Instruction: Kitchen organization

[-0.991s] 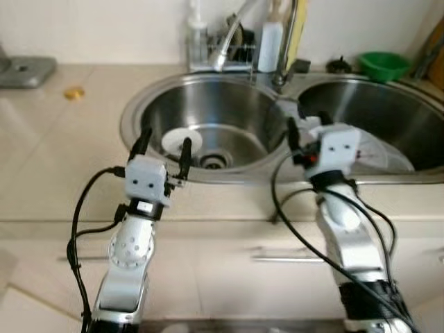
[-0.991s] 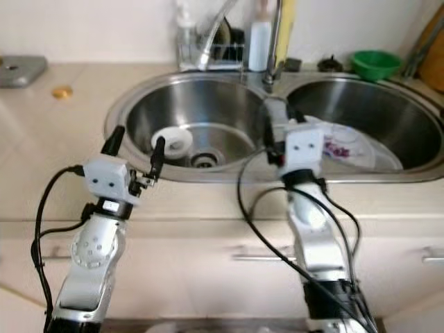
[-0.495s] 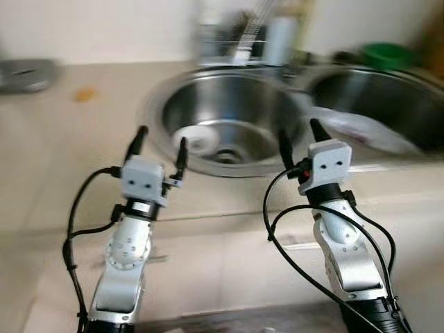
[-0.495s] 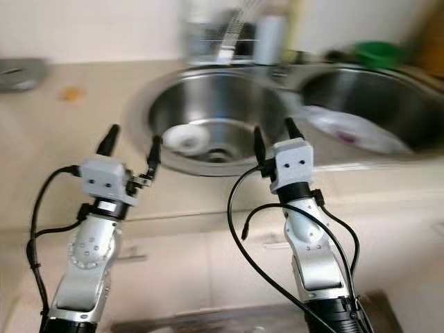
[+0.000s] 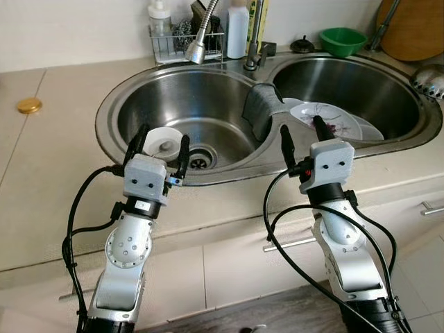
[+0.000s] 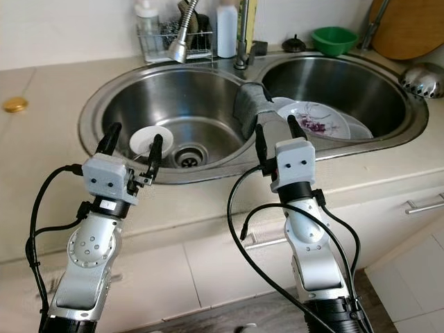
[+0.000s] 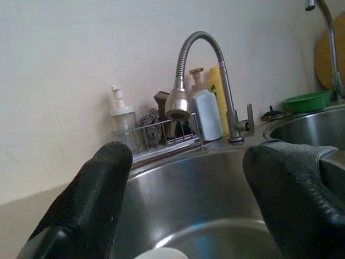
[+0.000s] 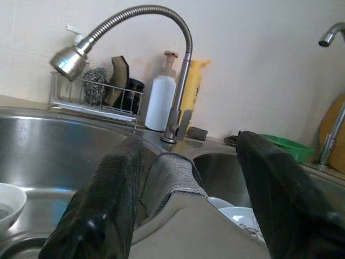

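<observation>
Nothing organized yet, as far as I can judge: dishes sit in both basins of the sink and I hold nothing.

My left gripper hovers at the front rim of the left basin, fingers spread apart, empty. The small white bowl lies on the basin floor just beside the drain, straight ahead of and below that gripper. It sits between the two fingers in the left wrist view, low at the frame edge.

My right gripper is over the front rim near the divider between the basins, fingers also parted, gripping nothing. A grey cloth is draped over the divider just ahead of it. The patterned plate leans in the right basin on top of other dishes, near that gripper and slightly to its right.

Behind the sink: wire rack with scrubbers, white bottle, faucet, green bowl. A gold lid sits on the counter, well off to the left.

Left to do, my guess: pick up the bowl, plates and cloth, and put each away. Bowl looks like the nearest grab for the left side.
</observation>
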`<state>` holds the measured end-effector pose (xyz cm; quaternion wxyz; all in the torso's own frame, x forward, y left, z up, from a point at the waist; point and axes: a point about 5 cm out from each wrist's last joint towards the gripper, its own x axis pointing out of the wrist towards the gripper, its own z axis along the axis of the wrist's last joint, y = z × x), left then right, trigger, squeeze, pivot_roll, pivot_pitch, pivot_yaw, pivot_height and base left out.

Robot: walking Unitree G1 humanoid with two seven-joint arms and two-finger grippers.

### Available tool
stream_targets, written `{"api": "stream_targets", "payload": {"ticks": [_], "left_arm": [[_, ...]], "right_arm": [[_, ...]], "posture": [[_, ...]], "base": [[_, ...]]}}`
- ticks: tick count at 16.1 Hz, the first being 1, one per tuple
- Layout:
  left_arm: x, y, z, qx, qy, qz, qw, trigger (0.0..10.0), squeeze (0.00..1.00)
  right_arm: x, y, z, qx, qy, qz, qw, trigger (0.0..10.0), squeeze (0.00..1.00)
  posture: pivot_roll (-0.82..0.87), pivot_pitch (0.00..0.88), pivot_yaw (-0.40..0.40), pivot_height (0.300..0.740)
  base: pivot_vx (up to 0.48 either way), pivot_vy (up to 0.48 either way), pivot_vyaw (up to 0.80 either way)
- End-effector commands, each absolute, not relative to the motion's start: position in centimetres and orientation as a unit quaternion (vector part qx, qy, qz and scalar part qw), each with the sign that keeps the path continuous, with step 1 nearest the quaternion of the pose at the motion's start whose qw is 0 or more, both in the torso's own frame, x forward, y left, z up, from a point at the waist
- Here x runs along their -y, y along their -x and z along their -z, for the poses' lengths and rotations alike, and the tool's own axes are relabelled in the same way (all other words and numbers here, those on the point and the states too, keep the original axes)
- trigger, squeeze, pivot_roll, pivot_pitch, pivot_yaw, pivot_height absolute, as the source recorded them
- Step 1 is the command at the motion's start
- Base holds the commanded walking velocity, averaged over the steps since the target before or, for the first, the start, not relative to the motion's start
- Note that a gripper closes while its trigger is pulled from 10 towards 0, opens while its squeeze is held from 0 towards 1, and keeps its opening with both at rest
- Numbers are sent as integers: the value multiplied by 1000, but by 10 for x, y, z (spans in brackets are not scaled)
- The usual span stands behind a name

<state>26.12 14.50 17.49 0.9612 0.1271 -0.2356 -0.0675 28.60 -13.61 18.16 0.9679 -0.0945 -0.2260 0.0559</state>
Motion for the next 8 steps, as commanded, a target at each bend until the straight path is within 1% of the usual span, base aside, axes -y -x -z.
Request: {"api": "stream_targets", "payload": {"ticks": [1,3,6,8], "left_arm": [[-142,-261,-176,240,-133,74,959,10000,0],[-141,-261,-176,241,-133,76,958,10000,0],[-140,-261,-176,243,-133,78,958,10000,0],[-140,-261,-175,242,-134,78,958,10000,0]], "right_arm": [[137,-285,-189,247,95,-50,963,10000,0],[138,-284,-189,249,97,-49,963,10000,0],[139,-284,-189,252,100,-45,962,10000,0],[139,-284,-189,253,101,-44,961,10000,0]], "posture": [[49,33,-19,740],[44,33,-18,740],[44,33,-18,740],[48,33,-20,740]], "base": [[0,0,-800],[0,0,-800],[0,-318,-800],[0,-426,-800]]}}
